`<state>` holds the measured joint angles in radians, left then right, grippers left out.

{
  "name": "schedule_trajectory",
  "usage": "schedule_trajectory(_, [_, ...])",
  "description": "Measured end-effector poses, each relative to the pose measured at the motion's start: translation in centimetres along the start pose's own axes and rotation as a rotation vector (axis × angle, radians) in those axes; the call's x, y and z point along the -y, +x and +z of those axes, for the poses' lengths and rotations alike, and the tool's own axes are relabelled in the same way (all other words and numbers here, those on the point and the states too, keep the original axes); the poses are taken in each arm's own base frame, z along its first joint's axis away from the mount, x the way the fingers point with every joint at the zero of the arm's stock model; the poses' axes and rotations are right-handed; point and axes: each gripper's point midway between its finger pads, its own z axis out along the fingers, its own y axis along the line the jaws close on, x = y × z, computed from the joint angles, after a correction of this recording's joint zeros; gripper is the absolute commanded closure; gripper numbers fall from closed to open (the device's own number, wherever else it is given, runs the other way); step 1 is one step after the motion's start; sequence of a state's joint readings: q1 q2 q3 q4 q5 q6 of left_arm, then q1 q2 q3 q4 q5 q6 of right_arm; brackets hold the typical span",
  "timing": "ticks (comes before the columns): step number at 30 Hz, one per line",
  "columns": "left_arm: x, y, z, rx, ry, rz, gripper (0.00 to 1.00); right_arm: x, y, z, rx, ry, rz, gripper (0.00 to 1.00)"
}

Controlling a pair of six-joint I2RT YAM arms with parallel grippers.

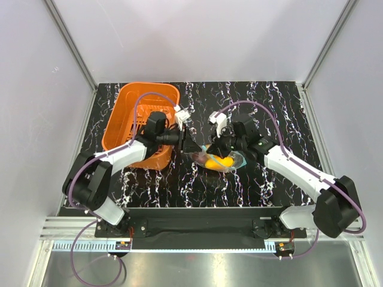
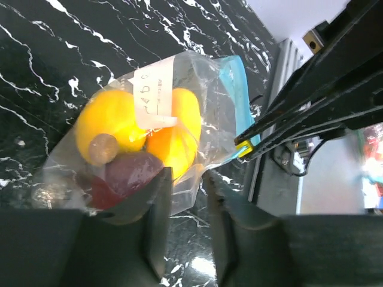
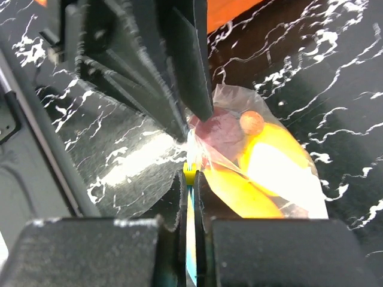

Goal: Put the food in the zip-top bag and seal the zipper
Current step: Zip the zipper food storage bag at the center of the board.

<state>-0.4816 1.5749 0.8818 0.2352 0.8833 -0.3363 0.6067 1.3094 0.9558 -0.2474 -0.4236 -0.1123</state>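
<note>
Black marbled table (image 1: 269,113): you see its surface on every side of the bag, broadest toward the right and far edges. Orange slotted basket (image 1: 119,122): it stands at the far left corner, only a small gap from the bag, with your left arm reaching past its near wall. Zip-top bag (image 2: 179,72): it lies mid-table between both grippers, holding two yellow fruit pieces (image 2: 111,119) and a dark reddish-purple piece (image 2: 128,173). Light-blue zipper (image 2: 236,95): it runs along the bag's edge facing your right arm. Right gripper (image 3: 191,176): its fingers are pinched together on the zipper's end. Left gripper (image 2: 187,179): narrowly parted, with the bag's corner near the right gripper at the gap's mouth.
</note>
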Motion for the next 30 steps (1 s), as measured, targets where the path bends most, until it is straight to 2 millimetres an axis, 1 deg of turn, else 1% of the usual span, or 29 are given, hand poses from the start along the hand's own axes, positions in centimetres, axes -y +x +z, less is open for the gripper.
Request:
schedule_trajectory(1, [0.3, 0.0, 0.0, 0.0, 0.0, 0.015, 0.55, -0.1, 0.0, 0.1, -0.009, -0.008, 0.004, 1.0])
schedule_trajectory(2, [0.7, -0.1, 0.0, 0.001, 0.004, 0.035, 0.5, -0.2, -0.1, 0.2, -0.019, -0.016, 0.008, 1.0])
schedule_trajectory(5, [2.1, -0.8, 0.0, 0.017, 0.021, 0.099, 0.41, -0.5, -0.9, 0.2, -0.023, -0.04, 0.008, 1.0])
schedule_trajectory(8, [3.0, -1.4, -0.3, 0.036, 0.032, 0.147, 0.42, -1.1, -2.0, -0.1, -0.01, -0.067, -0.001, 1.0])
schedule_trajectory(11, [3.5, -1.8, -0.6, 0.05, 0.04, 0.177, 0.53, -1.4, -2.8, -0.4, -0.001, -0.08, -0.01, 1.0])
schedule_trajectory(12, [3.6, -1.9, -0.6, 0.051, 0.045, 0.184, 0.63, -1.4, -2.9, -0.5, 0.001, -0.082, -0.015, 1.0])
schedule_trajectory(14, [3.9, -1.8, -0.6, 0.048, 0.06, 0.192, 0.7, -1.3, -3.0, -0.6, -0.002, -0.081, -0.017, 1.0])
schedule_trajectory(15, [4.0, -1.7, -0.6, 0.045, 0.066, 0.196, 0.76, -1.2, -2.9, -0.7, -0.005, -0.079, -0.017, 1.0])
schedule_trajectory(18, [3.9, -1.4, -0.6, 0.035, 0.066, 0.198, 0.82, -1.3, -2.8, -0.8, -0.013, -0.087, -0.015, 1.0])
schedule_trajectory(19, [3.8, -1.4, -0.7, 0.032, 0.064, 0.196, 0.89, -1.4, -2.7, -0.8, -0.016, -0.091, -0.015, 1.0])
schedule_trajectory(21, [3.8, -1.3, -0.7, 0.029, 0.063, 0.197, 1.0, -1.5, -2.6, -0.8, -0.019, -0.091, -0.013, 1.0])
schedule_trajectory(25, [3.8, -1.2, -0.8, 0.026, 0.067, 0.195, 1.0, -1.5, -2.6, -0.8, -0.021, -0.091, -0.012, 1.0])
schedule_trajectory(30, [3.3, -2.1, -1.6, 0.074, 0.066, 0.152, 1.0, -1.4, -3.0, -1.0, -0.002, -0.075, -0.006, 1.0])
